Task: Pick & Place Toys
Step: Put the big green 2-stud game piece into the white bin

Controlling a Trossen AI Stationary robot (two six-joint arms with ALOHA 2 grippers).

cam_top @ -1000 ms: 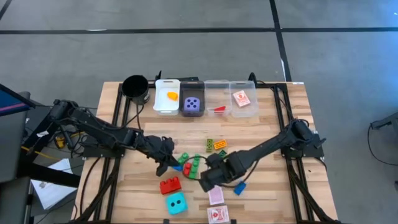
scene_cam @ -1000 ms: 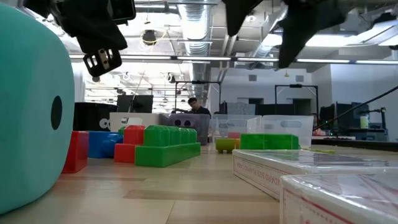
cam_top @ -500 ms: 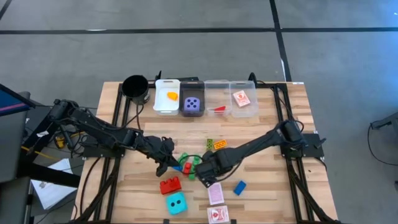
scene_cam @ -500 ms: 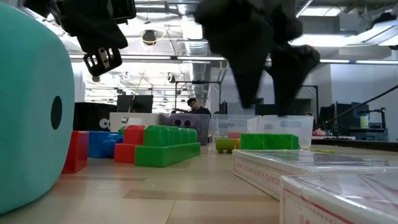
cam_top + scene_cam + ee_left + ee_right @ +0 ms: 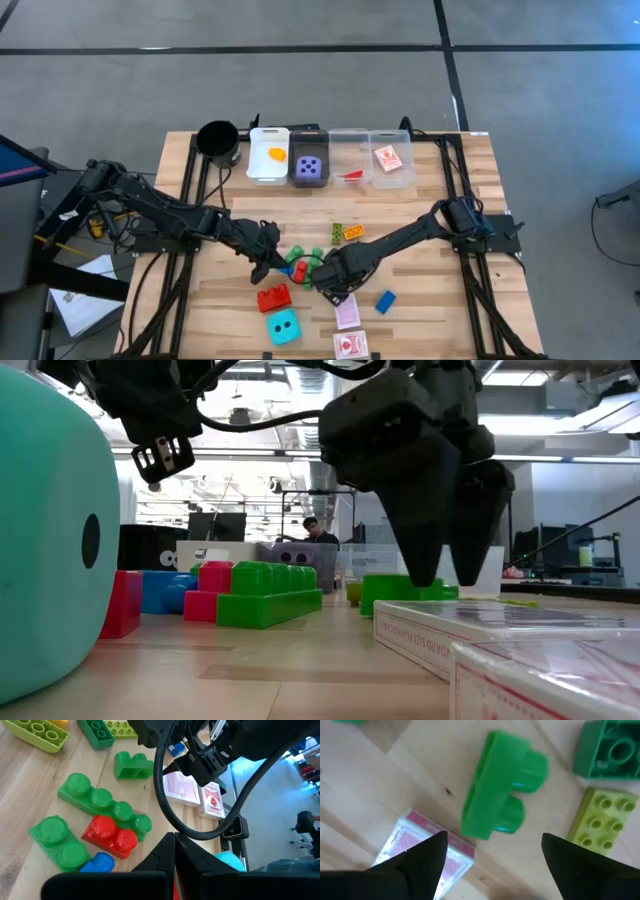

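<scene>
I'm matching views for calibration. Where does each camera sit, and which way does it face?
High view: overhead, slanting down on the table; both arms show, left tool and right tool near the bricks.
Low view: table height, level toward the room; right tool comes down from above, cyan die close.
Left wrist view: looks past its own fingers at bricks.
Right wrist view: looks down between open fingers at a green two-stud brick.
Shared: that brick also shows in the left wrist view.
</scene>
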